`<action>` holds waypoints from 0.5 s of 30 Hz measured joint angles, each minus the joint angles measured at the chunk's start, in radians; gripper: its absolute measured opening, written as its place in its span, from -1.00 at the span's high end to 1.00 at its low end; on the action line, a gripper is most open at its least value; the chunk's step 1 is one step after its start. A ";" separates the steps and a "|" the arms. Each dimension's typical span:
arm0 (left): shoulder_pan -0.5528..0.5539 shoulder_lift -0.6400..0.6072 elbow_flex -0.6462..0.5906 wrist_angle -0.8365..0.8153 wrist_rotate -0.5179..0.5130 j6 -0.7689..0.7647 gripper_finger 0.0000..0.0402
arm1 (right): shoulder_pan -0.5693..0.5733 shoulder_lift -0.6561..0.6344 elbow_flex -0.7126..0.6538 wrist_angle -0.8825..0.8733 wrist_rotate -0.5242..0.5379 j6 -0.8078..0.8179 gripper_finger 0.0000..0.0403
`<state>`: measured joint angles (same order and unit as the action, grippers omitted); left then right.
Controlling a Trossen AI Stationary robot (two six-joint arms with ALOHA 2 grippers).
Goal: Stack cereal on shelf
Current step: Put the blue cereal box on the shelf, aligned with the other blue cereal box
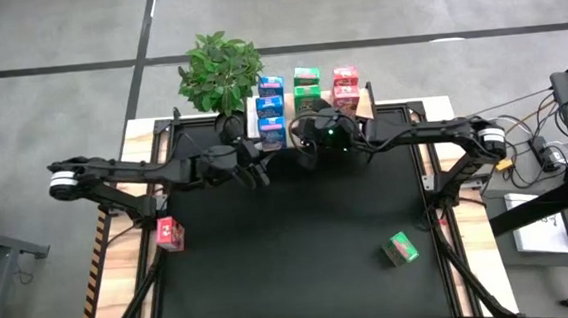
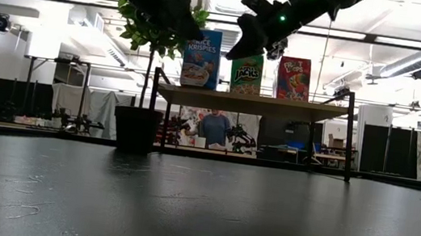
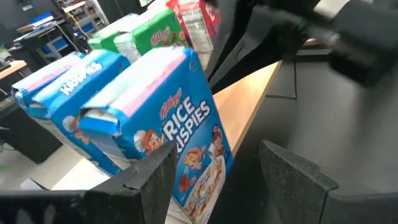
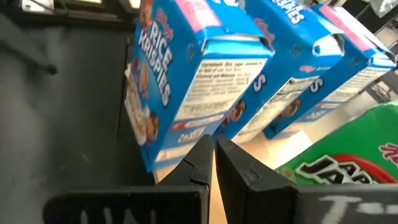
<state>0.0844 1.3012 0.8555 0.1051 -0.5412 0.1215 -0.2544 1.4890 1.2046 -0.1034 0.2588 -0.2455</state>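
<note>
The cereal stands in rows on the wooden shelf [image 2: 253,103] at the table's far edge: blue boxes [image 1: 271,108], green boxes [image 1: 305,77] and red boxes [image 1: 346,86]. My left gripper [image 3: 217,149] is open just in front of the nearest blue box [image 3: 186,137], which stands upright on the shelf's near edge. My right gripper [image 4: 212,140] is shut, its tips at the lower edge of that same box's side panel [image 4: 211,99]. A loose red box [image 1: 169,232] lies on the black mat at the left. A loose green box [image 1: 401,249] lies at the near right. My right gripper's shut fingertips [image 4: 202,149] stand at the bottom edge of the nearest blue box's side panel [image 4: 186,127], coming slanting down from the table's right. I cannot tell whether they touch the box. The box rests on the shelf plank [image 4: 273,140].
A leafy potted plant [image 1: 220,71] stands left of the shelf, its dark pot [image 2: 136,128] on the table. The black mat [image 1: 300,248] lies open between the two loose boxes. Beyond the table are desks and people.
</note>
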 joint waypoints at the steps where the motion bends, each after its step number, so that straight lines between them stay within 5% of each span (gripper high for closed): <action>1: 0.001 0.002 -0.001 -0.002 0.000 0.000 -0.06 | 0.003 -0.005 0.001 -0.018 -0.002 0.000 0.96; 5: -0.006 -0.001 -0.001 -0.041 0.000 0.009 -0.06 | 0.028 -0.026 0.001 -0.124 -0.017 -0.001 0.96; 9: -0.023 -0.023 -0.001 -0.161 0.004 0.046 -0.06 | 0.046 -0.032 -0.009 -0.185 -0.174 -0.001 0.96; 15: -0.015 0.011 -0.020 -0.216 0.206 0.183 0.00 | 0.052 0.002 -0.073 -0.026 -0.288 -0.017 0.96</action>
<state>0.0690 1.3120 0.8358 -0.1112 -0.3351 0.3041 -0.2026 1.4912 1.1320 -0.1291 -0.0289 -0.2624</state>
